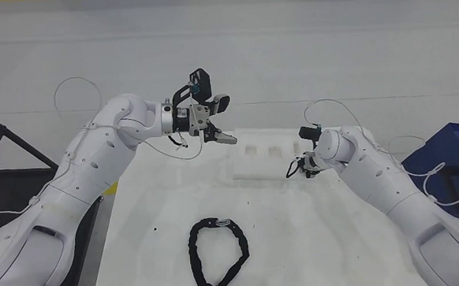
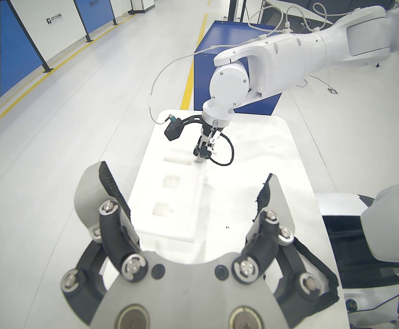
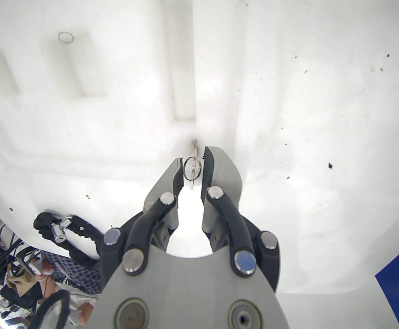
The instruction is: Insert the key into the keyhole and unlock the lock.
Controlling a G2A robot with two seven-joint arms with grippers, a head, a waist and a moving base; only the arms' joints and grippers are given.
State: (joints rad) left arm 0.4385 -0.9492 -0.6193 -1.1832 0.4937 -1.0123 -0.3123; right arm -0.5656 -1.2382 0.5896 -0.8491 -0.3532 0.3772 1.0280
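Top view down on table (image 1: 315,248); left wrist view across it, right close over foam block (image 3: 93,131).

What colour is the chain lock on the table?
The chain lock is black; top view shows it best.

Pale, glossy floor (image 1: 287,45) spreads all round the white table (image 1: 156,242). A yellow line (image 2: 188,84) runs along it past a blue cabinet (image 2: 215,34). Blue and white panels (image 2: 15,46) stand along one side.
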